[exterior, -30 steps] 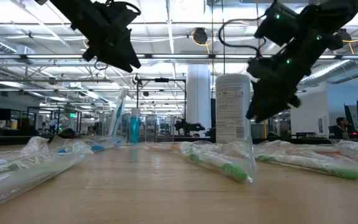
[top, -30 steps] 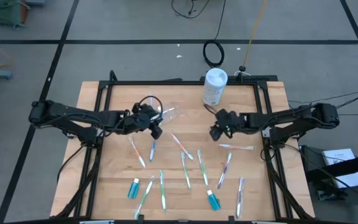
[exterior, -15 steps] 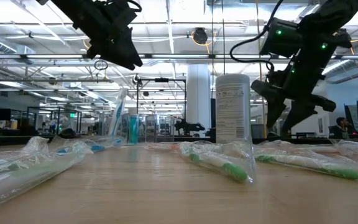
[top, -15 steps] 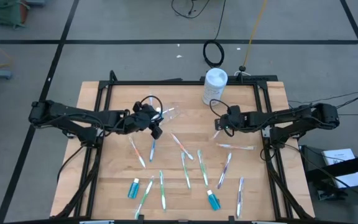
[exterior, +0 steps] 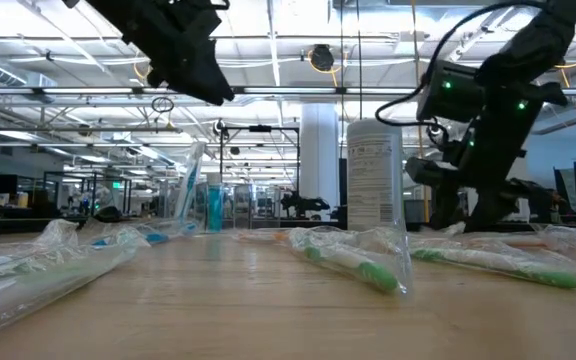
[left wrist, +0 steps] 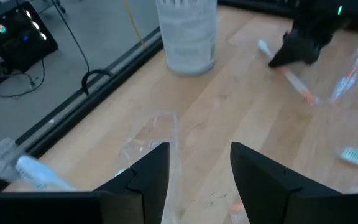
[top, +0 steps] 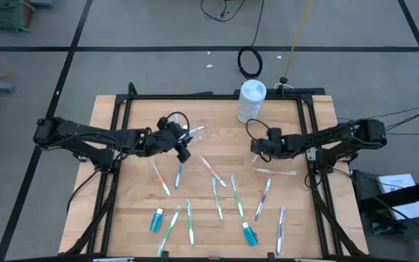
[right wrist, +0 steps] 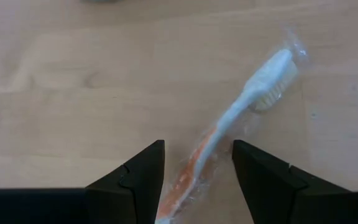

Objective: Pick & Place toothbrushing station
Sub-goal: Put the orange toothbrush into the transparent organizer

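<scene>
Orange-handled toothbrush [right wrist: 229, 134], handle end hidden between open right claw [right wrist: 194, 180].

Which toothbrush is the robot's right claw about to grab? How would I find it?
Find the tall white canister at the table's back edge. Just in front sits the open right gripper, its fingers either side of a wrapped toothbrush. Its handle is white and orange, unlike the green ones nearby.

A toothbrush in clear plastic lay at the table's far left. Slim wrapped toothbrushes [top: 216, 198] lay scattered flat across the middle and near side, with two small blue tubes [top: 249, 234] nearest.
</scene>
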You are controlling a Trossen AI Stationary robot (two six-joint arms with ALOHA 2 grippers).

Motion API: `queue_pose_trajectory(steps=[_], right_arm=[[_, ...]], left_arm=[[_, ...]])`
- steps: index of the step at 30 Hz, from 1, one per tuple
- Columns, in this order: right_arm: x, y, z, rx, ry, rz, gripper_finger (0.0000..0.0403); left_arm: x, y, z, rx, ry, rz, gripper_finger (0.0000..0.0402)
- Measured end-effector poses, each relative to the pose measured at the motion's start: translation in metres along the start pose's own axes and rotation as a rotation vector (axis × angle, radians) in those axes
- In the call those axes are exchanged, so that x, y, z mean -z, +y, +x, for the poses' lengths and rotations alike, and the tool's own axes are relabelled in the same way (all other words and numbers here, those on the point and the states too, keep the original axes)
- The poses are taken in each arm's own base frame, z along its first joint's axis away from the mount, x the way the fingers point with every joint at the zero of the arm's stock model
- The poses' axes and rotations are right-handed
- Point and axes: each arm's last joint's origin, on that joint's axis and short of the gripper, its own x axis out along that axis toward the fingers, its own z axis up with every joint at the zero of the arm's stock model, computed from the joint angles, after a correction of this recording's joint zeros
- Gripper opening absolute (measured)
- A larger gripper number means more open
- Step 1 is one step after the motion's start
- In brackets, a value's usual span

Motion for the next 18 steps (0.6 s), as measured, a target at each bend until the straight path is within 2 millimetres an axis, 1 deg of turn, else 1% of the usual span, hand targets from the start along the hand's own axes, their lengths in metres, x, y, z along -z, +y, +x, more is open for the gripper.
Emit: queue_pose_trajectory(steps=[4,7,12,18], right_arm=[[0.002,-0.007,0.007,-0.008,-0.068,0.03,0.0179],[0.002,-0.01,0.009,-0.012,-0.072,0.002,0.0159],[0.004,-0.013,0.01,-0.002,-0.066,-0.021,0.0103],[0.006,-0.011,0.009,-0.024,-0.068,-0.048,0.0029]], left_arm=[[-0.004,-0.001,0.0,0.008,-0.039,0.007,0.0177],[-0.005,-0.001,0.0,0.011,-0.047,0.016,0.0177],[-0.006,-0.001,0.0,0.009,-0.051,0.014,0.0177],[-0.006,0.0,0.0,0.009,-0.051,0.013,0.0177]])
